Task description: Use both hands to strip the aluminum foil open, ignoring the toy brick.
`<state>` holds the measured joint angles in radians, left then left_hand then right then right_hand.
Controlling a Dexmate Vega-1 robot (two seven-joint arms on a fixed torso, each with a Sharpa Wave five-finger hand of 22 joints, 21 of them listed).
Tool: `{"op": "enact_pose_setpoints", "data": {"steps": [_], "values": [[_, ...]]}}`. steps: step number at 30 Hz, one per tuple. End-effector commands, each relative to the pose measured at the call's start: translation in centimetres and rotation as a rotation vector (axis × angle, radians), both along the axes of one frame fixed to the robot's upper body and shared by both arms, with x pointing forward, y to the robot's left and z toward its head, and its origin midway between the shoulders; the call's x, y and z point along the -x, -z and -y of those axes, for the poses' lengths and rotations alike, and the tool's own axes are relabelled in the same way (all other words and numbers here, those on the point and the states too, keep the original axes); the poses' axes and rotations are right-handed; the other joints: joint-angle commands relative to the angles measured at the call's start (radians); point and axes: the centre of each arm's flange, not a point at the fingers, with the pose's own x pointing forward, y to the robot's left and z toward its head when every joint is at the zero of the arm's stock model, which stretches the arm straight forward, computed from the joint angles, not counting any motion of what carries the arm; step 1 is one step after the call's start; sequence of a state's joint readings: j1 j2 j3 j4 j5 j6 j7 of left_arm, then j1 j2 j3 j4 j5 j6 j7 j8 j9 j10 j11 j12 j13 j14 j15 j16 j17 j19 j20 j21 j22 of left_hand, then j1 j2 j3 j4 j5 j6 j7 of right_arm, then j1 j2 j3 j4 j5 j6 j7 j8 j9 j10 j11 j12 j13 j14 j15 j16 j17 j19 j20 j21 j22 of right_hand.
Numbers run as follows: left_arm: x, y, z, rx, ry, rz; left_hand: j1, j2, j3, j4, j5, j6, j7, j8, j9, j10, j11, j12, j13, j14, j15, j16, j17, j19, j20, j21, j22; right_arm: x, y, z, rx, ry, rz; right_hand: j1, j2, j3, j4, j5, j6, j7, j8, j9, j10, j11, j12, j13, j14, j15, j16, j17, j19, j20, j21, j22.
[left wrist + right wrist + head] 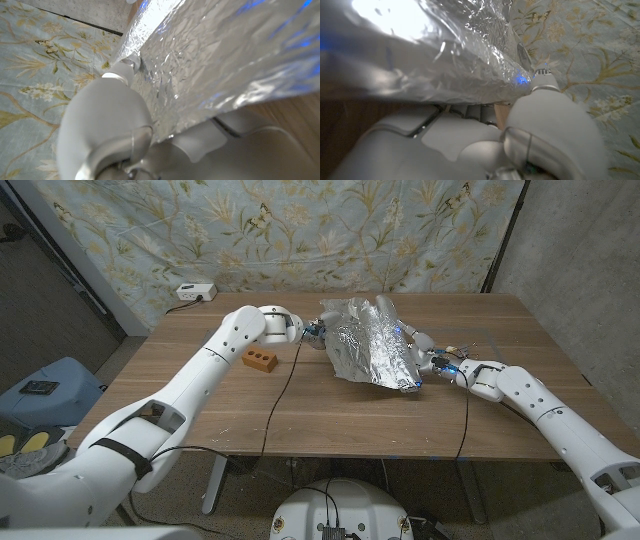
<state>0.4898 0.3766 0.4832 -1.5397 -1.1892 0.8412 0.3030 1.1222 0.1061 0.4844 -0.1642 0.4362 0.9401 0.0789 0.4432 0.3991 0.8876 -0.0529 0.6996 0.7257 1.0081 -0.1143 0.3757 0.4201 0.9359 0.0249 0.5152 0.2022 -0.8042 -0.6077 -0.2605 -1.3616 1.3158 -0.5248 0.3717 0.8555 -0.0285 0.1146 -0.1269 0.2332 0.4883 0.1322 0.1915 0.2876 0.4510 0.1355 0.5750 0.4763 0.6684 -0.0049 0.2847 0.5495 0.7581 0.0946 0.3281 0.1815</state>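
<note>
A crumpled sheet of aluminum foil (368, 340) is held up above the middle of the wooden table (350, 415), between both hands. My left hand (312, 330) grips its left edge, and in the left wrist view the foil (215, 55) runs right past my fingers (117, 85). My right hand (422, 352) holds the foil's right side. The right wrist view has the foil (445, 55) draped over that hand (540, 115). An orange toy brick (259, 360) sits on the table left of the foil, beside my left forearm, apart from both hands.
A white power strip (195, 292) lies at the table's far left corner. A black cable (283, 390) trails across the table from the left wrist to the front edge. A floral cloth (300, 230) hangs behind the table.
</note>
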Motion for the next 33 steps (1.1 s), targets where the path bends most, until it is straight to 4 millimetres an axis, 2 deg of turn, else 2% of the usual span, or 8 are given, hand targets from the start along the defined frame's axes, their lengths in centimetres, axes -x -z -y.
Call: {"op": "enact_pose_setpoints", "data": {"steps": [1,21,33], "values": [[0.4,-0.1,-0.8,0.000,0.005,0.003,0.004,-0.007,0.006,0.000,-0.003,0.012,0.003,0.005,0.011,0.034,-0.023,-0.001,0.005,0.014,-0.002,-0.003,0.006,0.001,-0.007,0.012,0.005,-0.1,0.1,0.3,-0.022,0.013,0.004,0.016,0.002,0.001,-0.005,0.006,-0.006,0.002,0.005,-0.001,0.003,-0.001,-0.003,0.005,0.001,0.003,0.004,0.004,0.003,0.002,-0.005,0.001],[0.9,-0.8,-1.4,-0.023,0.012,0.026,0.004,-0.007,0.010,0.000,-0.005,0.012,-0.001,0.005,0.011,0.034,-0.021,-0.003,0.017,0.016,0.001,-0.007,0.015,-0.003,-0.007,0.023,0.004,-0.3,0.1,1.0,-0.060,0.025,0.027,0.025,0.007,-0.003,-0.004,0.015,0.000,-0.007,0.012,-0.011,0.007,-0.008,-0.007,0.011,0.003,-0.006,0.008,0.012,0.011,-0.003,-0.011,0.002],[1.1,-1.7,-1.4,-0.044,0.011,0.051,0.004,-0.008,0.012,-0.001,-0.006,0.011,0.003,0.004,0.011,0.034,-0.021,-0.006,0.019,0.017,-0.003,-0.009,0.019,-0.006,-0.008,0.029,0.004,-0.6,0.4,1.1,-0.108,0.018,0.049,0.051,0.016,0.001,-0.012,0.020,0.031,-0.029,0.025,-0.016,0.024,-0.027,-0.006,0.012,0.007,-0.022,0.017,0.022,0.013,-0.016,-0.016,0.003]]}}
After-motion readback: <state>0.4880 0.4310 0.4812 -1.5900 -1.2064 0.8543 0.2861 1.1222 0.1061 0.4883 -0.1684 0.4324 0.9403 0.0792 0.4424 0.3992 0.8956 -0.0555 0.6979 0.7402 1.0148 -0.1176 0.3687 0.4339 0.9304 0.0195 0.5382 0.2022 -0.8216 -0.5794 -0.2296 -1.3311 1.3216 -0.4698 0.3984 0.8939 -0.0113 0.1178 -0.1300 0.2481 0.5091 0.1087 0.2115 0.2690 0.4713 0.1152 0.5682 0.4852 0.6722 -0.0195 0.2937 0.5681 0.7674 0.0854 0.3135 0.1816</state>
